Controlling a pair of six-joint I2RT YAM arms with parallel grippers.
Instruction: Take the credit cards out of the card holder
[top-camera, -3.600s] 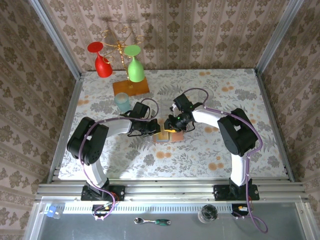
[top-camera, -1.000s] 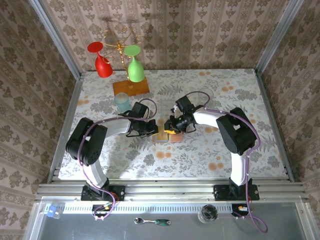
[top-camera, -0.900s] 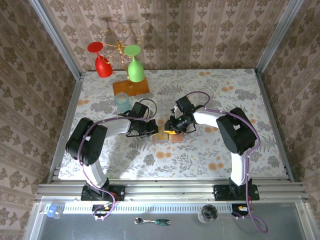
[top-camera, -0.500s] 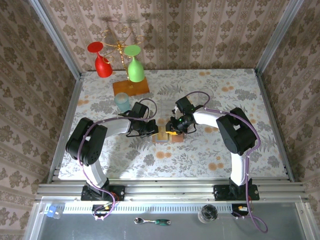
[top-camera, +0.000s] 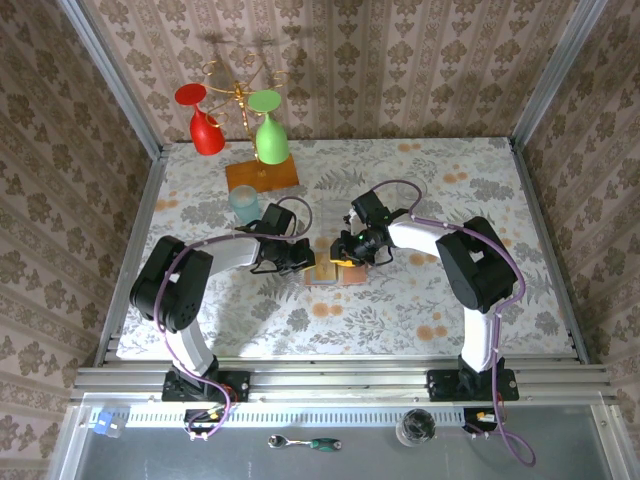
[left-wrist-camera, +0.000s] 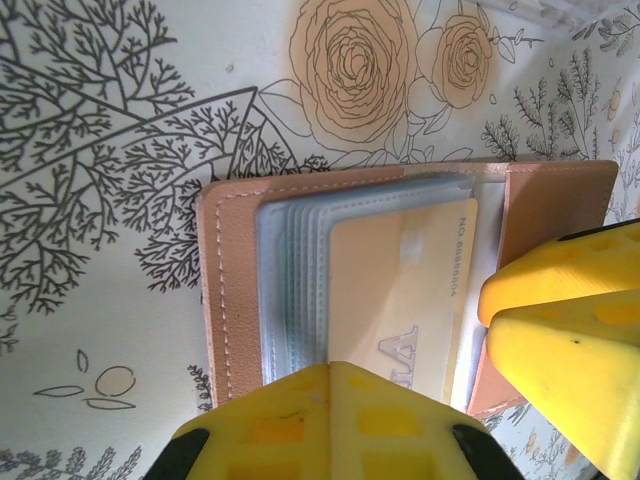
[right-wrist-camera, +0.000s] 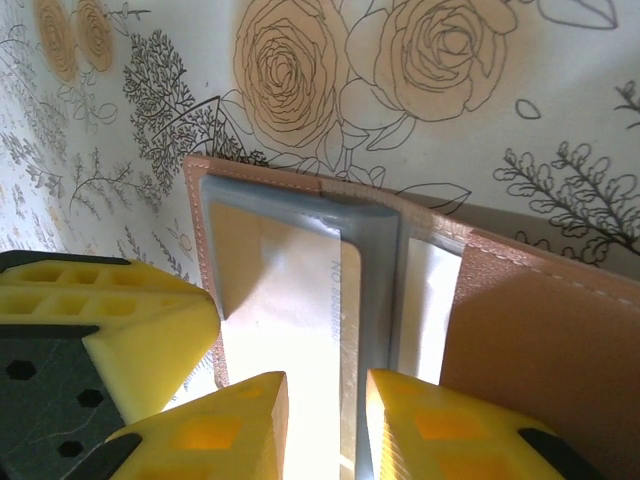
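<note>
Tan-pink leather card holder (left-wrist-camera: 232, 300) open; left claw (top-camera: 304, 263) pressed together atop it; right claw (right-wrist-camera: 322, 405) straddles orange-tan plastic card (left-wrist-camera: 400, 290), grip unclear tbh.

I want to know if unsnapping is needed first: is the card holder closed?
No, the card holder lies open, its blue-grey sleeves and a tan card exposed.
</note>
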